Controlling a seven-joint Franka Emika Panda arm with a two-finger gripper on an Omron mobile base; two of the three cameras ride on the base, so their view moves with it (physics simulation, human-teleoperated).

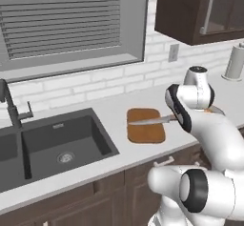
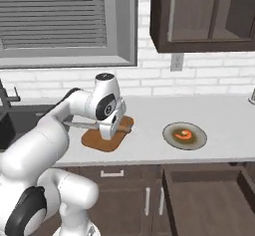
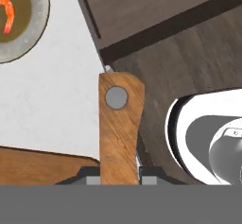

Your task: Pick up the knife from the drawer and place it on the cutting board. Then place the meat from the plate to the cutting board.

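End effector (image 3: 120, 178) grips the knife (image 1: 150, 120) over the cutting board (image 1: 145, 125).

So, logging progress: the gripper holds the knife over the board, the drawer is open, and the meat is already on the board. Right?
Not quite. The meat is on the plate, not the board, as the right base view shows. The rest stands: the gripper holds the knife over the board, and the drawer is open.
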